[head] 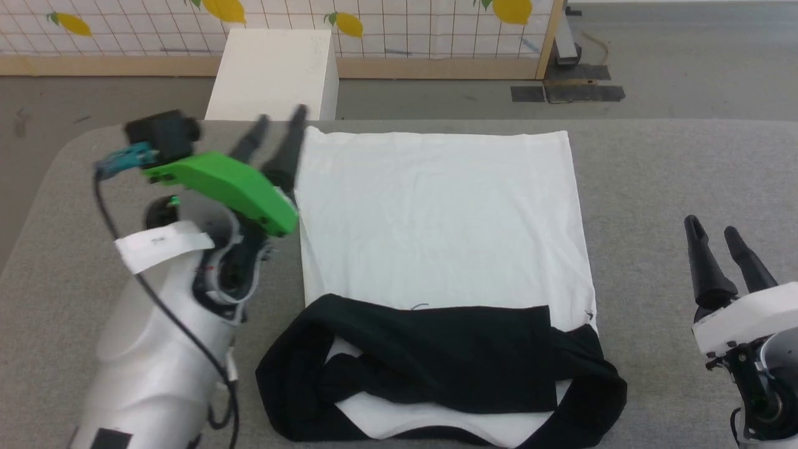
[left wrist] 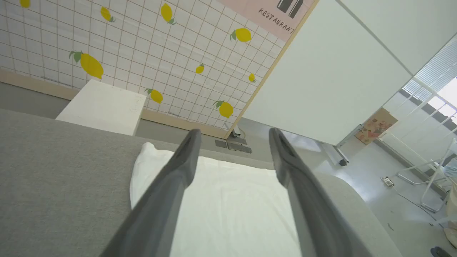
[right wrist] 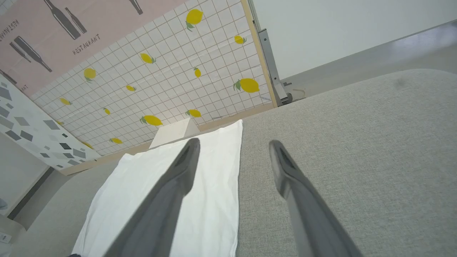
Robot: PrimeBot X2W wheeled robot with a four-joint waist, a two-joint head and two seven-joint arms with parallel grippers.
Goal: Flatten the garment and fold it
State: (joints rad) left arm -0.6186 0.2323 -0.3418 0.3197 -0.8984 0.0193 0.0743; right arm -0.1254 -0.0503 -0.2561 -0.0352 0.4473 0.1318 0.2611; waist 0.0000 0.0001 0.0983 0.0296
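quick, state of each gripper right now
Left gripper: jaws open, holding nothing.
Right gripper: jaws open, holding nothing.

Garment [head: 436, 218] near end cut off; left jaws blurred.

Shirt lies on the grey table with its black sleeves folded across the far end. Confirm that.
Wrong end. The head view shows the sleeves folded across the near end of the shirt; the far end is plain white. It does lie on the grey table.

White garment [head: 436, 218] flat, black sleeves folded across.
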